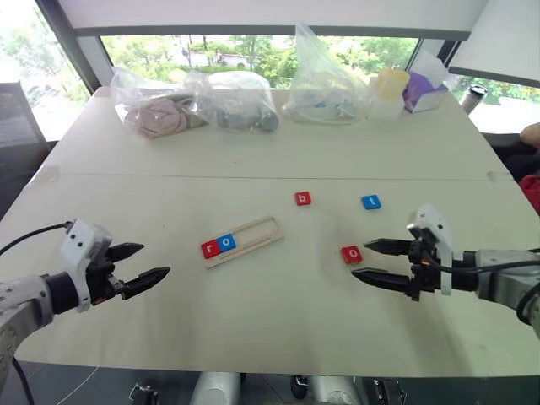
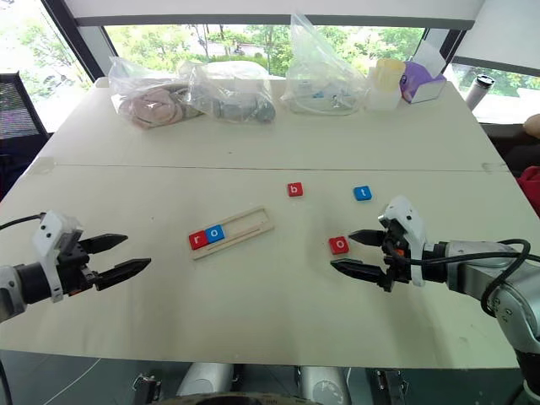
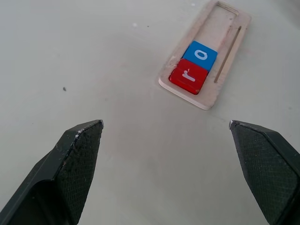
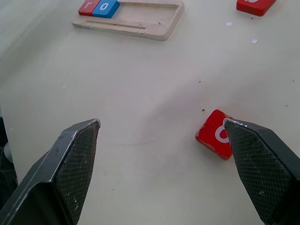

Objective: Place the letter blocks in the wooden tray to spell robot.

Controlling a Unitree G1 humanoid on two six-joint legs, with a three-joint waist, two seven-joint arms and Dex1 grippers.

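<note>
The tray (image 1: 243,240) lay near the middle of the table (image 1: 253,321), angled so that its left end sat nearer the robot. Two blocks filled that left end, side by side and touching: the red r (image 1: 210,248) outermost, the blue o (image 1: 226,243) next to it. The rest of the tray's slot stood bare (pale wood, with a thin groove along one rim).

Three blocks were loose on the table to the right of the tray. The red b (image 1: 303,199) lay beyond the tray's right end, the blue t (image 1: 371,202) further right at about the same depth, and the red o (image 1: 352,254) nearer the robot, between the tray and the right gripper (image 1: 371,261).

The right gripper hovered just beside the red o with its jaws spread wide and nothing between them; in the wrist view one fingertip (image 4: 255,159) overlapped the block's edge, though whether it touched I could not tell. The left gripper (image 1: 145,264) hung over bare table well to the left of the tray, jaws likewise wide apart and holding nothing.

Along the far edge sat several clear plastic bags (image 1: 245,99), a pale yellow cup (image 1: 391,84) and a purple box (image 1: 424,91).
</note>
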